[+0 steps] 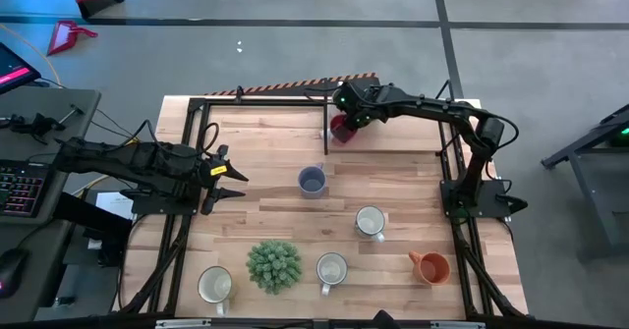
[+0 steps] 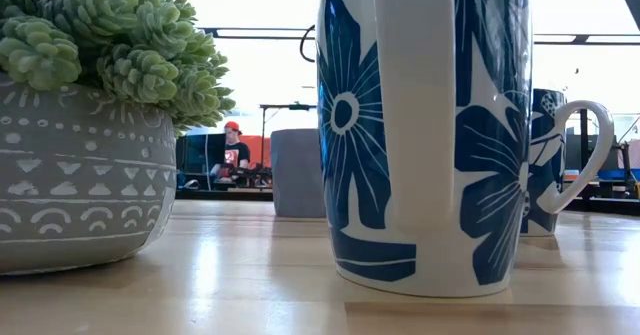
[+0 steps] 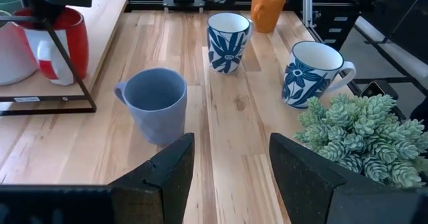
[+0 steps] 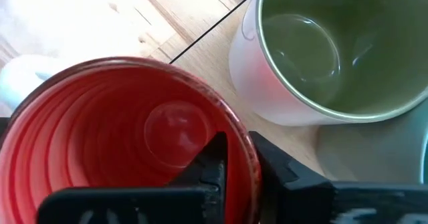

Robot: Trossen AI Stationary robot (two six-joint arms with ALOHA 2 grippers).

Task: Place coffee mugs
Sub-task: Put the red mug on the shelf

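Right gripper (image 4: 227, 158) pinches the glossy ribbed rim of the round red mug (image 4: 127, 137). Left gripper (image 3: 231, 160), fingers spread, hovers over the wooden worktop (image 3: 234, 110).

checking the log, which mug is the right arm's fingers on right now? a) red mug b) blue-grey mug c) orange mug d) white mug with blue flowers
a: in the right wrist view the right gripper has its dark fingers astride the rim of the glossy red ceramic mug, one inside and one outside, and the high view shows that arm over the same red mug at the table's far edge.
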